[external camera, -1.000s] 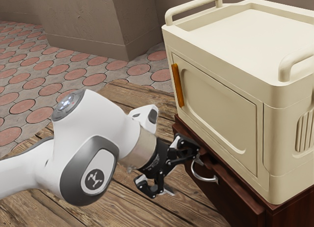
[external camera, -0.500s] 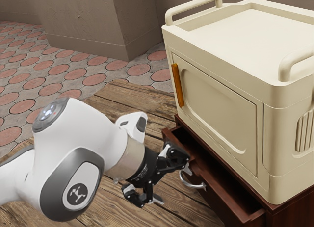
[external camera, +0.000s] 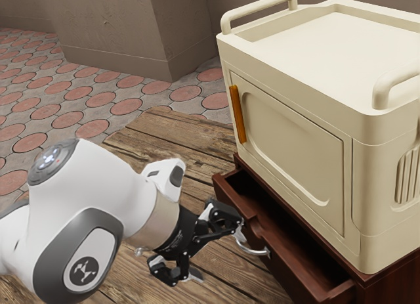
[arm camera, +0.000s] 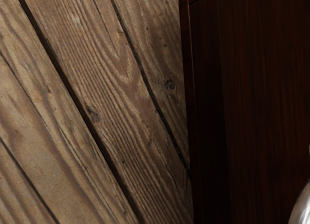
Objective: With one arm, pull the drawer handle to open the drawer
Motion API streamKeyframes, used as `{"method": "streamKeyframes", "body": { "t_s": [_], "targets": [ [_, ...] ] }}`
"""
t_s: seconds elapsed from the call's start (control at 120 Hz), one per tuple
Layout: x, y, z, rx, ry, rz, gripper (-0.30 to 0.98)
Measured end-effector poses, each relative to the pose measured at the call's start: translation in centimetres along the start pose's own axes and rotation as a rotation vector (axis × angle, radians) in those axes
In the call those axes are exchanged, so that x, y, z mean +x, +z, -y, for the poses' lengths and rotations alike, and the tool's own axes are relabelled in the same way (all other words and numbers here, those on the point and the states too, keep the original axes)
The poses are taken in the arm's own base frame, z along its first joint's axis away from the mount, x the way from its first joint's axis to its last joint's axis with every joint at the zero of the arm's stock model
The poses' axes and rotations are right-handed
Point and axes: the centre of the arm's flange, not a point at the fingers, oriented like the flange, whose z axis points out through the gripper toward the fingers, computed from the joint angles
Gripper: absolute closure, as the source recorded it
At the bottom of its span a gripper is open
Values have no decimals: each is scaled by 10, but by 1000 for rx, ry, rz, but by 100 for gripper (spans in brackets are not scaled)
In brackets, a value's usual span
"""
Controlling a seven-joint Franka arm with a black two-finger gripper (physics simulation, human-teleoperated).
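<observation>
"Exterior view first, from its left: what do we record?"

"Our white arm (external camera: pixel 118 186) enters there, in front of a tiled floor (external camera: pixel 59 113) and the wooden table (external camera: pixel 170 136). It ends in our black gripper (external camera: pixel 218 255), beside the drawer front."

"Condition of the jaws?"

"Wide apart. One is at the near end of the curved metal handle (external camera: pixel 254 252); the other stands clear of it, over the table. We find nothing clamped between them."

"And the drawer (external camera: pixel 282 271)?"

"Partly open. We note its dark interior (a tidy bit of evidence) between its front and the red-brown cabinet (external camera: pixel 390 284). The handle is on the drawer's outer face."

"Further right?"

"A cream cabinet (external camera: pixel 295 81) sits on top, its door shut, an orange strip (external camera: pixel 237 113) upright along the door's edge."

"Wrist view?"

"Table planks beside dark red wood, plus a bright curved piece, too little of it for us to identify."
</observation>
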Motion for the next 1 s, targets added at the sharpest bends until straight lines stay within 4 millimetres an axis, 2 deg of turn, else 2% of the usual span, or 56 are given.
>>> {"method": "streamKeyframes", "body": {
  "t_s": [0.1, 0.275, 0.625, 1.0],
  "targets": [
    [-1, 1, 2, 5, 1, -1, 0],
    [-3, -9, 7, -1, -5, -9, 0],
    [-2, -18, 31, 3, -25, 9, 0],
    [-9, -27, 38, -2, -28, 22, 0]
  ]
}}
